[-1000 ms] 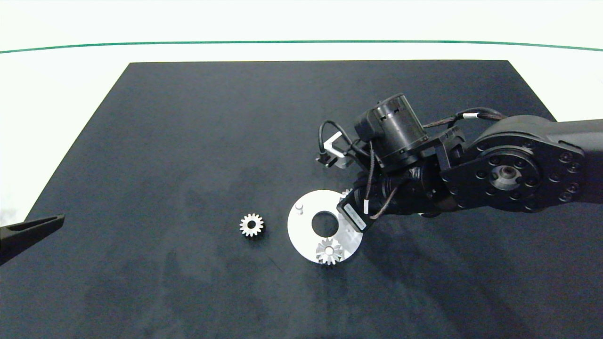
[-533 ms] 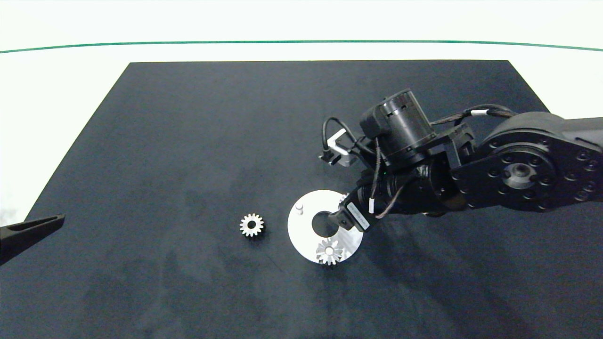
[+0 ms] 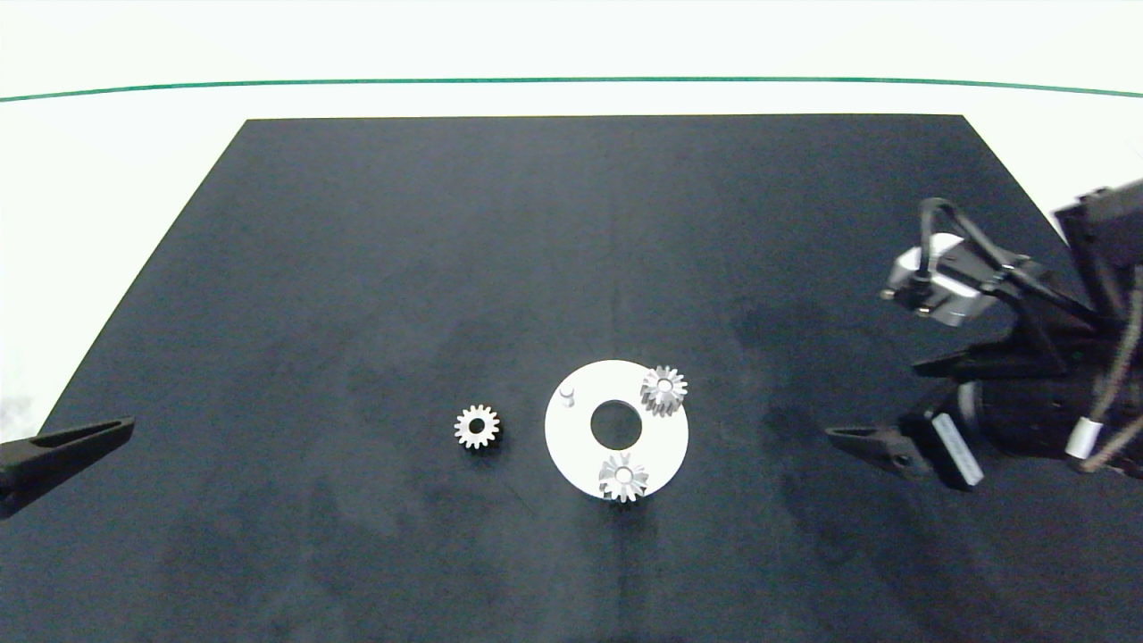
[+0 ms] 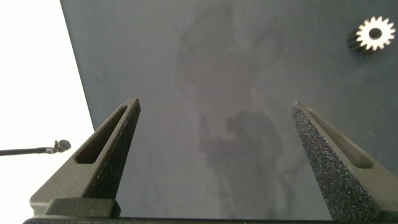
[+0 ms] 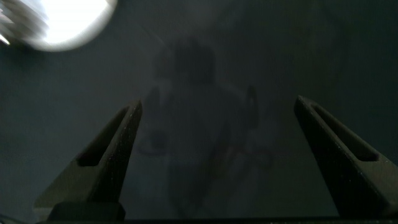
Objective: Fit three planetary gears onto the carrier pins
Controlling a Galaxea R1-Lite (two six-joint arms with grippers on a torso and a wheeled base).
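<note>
- You pulled the right gripper [image 3: 880, 406] back off the white disc [image 3: 571, 446], fingers spread and empty.
- Two planetary gears sat on pins; the loose gear [image 3: 477, 427] needed carrying to the bare pin [image 3: 568, 394].
- Your left gripper [image 4: 214, 134] sat parked, released.

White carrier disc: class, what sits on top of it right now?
On the white carrier disc sit two planetary gears and one bare pin. The pins under those gears are covered. A third gear lies beside it on the mat.

Black right arm [image 3: 1036, 393] — looped cables, silvery block, perhaps a white label.
</note>
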